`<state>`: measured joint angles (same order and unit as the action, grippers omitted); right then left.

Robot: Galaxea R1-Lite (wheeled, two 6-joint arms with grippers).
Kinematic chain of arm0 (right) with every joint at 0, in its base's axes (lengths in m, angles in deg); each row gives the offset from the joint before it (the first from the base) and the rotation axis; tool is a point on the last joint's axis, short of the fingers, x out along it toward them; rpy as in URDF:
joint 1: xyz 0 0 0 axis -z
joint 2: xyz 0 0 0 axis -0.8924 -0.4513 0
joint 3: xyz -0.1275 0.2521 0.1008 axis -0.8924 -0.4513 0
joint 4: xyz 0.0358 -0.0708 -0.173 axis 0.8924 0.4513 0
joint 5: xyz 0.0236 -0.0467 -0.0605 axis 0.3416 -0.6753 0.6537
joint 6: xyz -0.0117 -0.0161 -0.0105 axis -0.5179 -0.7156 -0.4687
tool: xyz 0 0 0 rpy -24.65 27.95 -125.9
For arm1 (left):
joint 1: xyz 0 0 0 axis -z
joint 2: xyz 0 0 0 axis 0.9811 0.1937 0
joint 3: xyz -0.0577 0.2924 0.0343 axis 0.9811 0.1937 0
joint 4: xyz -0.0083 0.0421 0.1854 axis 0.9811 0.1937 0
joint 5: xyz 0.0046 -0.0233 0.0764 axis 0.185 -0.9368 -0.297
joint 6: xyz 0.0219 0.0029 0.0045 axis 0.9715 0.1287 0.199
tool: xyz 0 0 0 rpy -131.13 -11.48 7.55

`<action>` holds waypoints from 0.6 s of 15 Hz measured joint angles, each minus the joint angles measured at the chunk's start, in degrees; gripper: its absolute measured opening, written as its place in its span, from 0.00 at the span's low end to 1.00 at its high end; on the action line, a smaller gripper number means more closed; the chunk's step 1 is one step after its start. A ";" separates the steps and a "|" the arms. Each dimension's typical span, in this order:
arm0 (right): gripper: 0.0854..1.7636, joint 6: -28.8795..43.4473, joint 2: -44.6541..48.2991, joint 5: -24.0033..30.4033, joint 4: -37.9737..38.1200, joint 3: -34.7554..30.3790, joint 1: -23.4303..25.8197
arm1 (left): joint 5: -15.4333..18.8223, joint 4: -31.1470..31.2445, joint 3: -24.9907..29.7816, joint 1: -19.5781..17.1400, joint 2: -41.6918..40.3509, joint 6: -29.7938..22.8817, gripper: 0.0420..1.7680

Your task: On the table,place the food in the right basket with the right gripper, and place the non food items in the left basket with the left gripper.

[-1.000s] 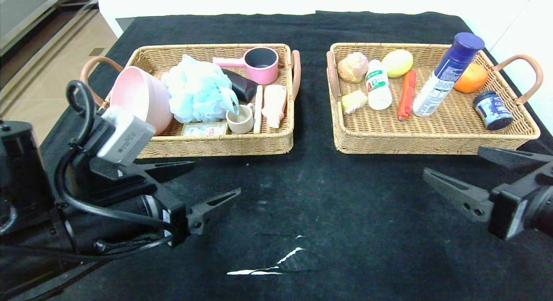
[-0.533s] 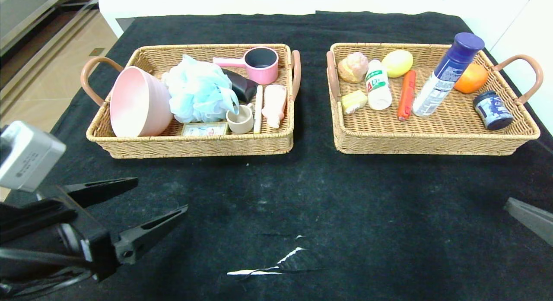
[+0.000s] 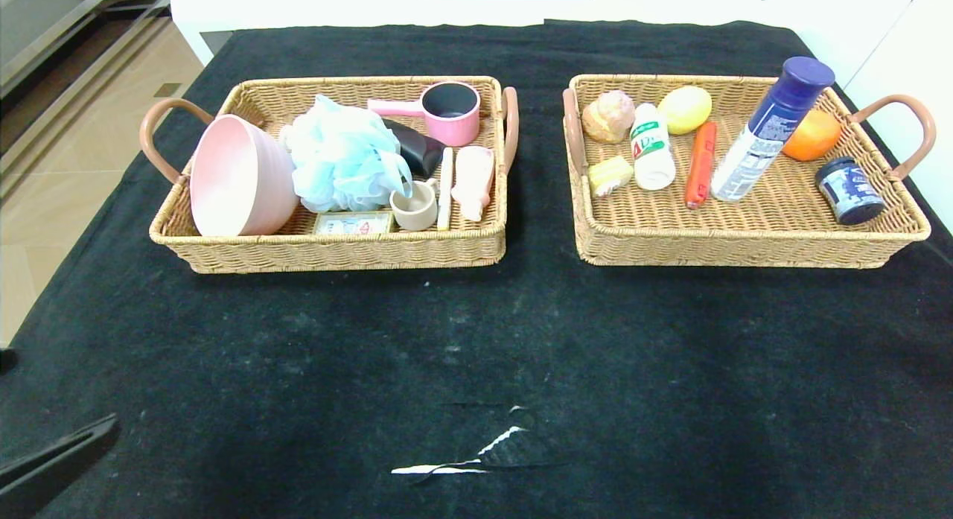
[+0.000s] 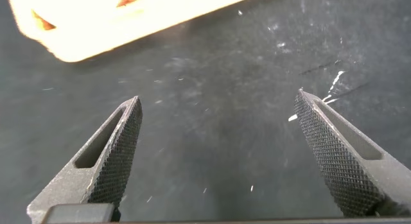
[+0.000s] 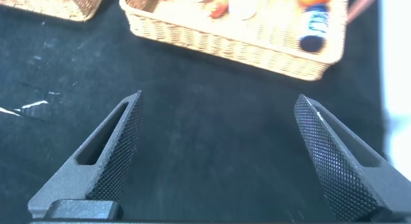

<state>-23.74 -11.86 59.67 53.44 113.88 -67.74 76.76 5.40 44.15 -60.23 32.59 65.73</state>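
The left basket [image 3: 335,251] holds non-food: a pink bowl [image 3: 238,176], a blue bath puff [image 3: 342,158], a pink pot [image 3: 449,109], a beige cup [image 3: 413,206] and a pink brush [image 3: 474,180]. The right basket [image 3: 744,247] holds a bun [image 3: 608,115], a white bottle [image 3: 651,147], a lemon [image 3: 686,108], a sausage [image 3: 700,164], a blue-capped bottle [image 3: 770,128], an orange [image 3: 811,134] and a dark jar [image 3: 849,190]. My left gripper [image 4: 218,95] is open and empty over bare cloth; one of its fingers [image 3: 56,467] shows at the head view's lower left corner. My right gripper [image 5: 218,97] is open and empty, well short of the right basket [image 5: 237,51].
A black cloth [image 3: 476,340] covers the table. A white tear in it [image 3: 476,452] lies at the front centre and shows in the left wrist view [image 4: 334,89]. No loose objects lie on the cloth between the baskets and the front edge.
Both arms have drawn back toward me and outward. The right gripper has left the head view; only a tip of the left one still shows at the lower left. Both stayed open.
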 joint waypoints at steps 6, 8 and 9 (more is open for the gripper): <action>0.96 0.04 12.52 2.26 12.58 2.93 6.47 | 1.51 9.74 -4.72 -9.40 -11.13 2.55 0.97; 0.96 0.04 14.82 2.21 13.18 2.15 6.63 | 2.00 13.84 -5.51 -10.25 -14.93 2.57 0.97; 0.96 0.04 15.32 2.15 13.18 2.01 6.55 | 2.11 15.34 -5.77 -10.45 -16.51 2.55 0.97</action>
<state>-23.70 3.47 61.82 66.62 115.89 -61.20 78.87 20.73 38.38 -70.68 16.08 68.28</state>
